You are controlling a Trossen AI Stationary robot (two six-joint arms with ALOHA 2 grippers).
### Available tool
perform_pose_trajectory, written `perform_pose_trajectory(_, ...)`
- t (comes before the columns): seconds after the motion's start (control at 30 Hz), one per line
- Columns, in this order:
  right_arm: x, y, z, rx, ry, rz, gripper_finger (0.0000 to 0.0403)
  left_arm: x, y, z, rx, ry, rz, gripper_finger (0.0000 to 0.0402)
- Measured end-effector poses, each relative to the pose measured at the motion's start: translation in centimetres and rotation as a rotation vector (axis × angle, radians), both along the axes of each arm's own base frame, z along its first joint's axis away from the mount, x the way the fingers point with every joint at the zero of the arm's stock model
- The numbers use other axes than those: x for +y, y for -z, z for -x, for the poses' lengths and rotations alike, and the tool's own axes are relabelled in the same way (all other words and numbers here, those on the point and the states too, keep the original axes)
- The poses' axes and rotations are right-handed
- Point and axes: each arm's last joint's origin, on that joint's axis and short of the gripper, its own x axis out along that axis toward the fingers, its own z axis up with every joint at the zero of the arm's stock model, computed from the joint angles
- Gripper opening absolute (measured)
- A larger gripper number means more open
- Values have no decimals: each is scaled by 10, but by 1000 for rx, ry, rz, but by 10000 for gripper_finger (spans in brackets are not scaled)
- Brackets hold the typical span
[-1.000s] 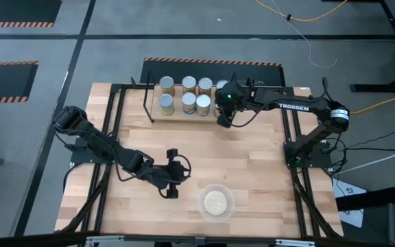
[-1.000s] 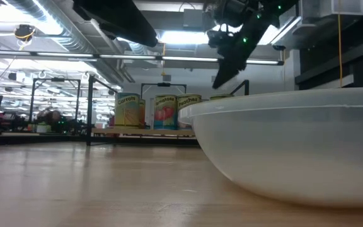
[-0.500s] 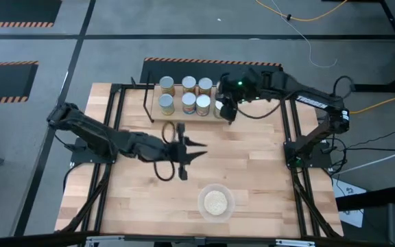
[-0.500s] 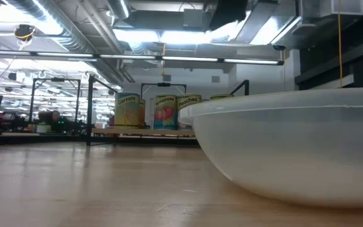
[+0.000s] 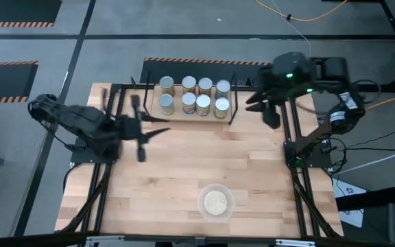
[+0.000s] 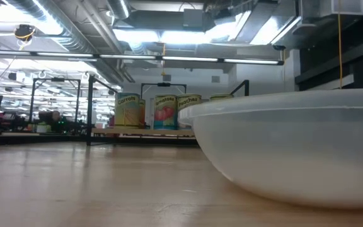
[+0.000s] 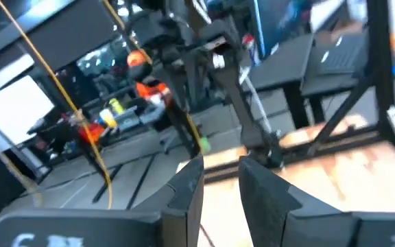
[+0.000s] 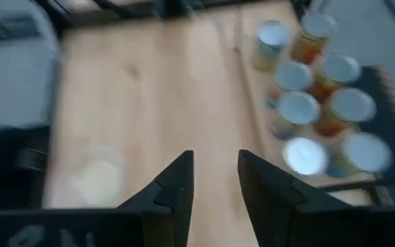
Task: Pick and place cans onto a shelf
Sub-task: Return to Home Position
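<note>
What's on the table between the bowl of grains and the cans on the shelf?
Nothing. In the high view, only bare wooden tabletop lies between the bowl and the cans on the shelf.

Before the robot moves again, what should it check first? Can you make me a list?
1. All eight cans on the shelf: ok, two rows of four.
2. Cans upright: ok, round tops face up.
3. Left gripper empty: ok, open, holding nothing.
4. Right gripper empty: ok, open, holding nothing.
5. Grippers away from the cans: ok, one off each side of the shelf.
6. Bowl out of the way: ok, apart from both grippers.
</note>
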Motion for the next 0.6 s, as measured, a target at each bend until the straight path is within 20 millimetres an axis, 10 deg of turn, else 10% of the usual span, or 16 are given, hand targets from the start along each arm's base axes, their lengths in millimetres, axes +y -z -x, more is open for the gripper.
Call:
perform_pose_trajectory(0.33, 18, -33, 73, -207, -124, -166, 120, 22, -5, 84, 48, 108, 169, 86)
perform_pose_trajectory(0.6, 23, -39, 116, -287, -138, -144, 120, 24, 47, 92, 182, 86, 256, 86)
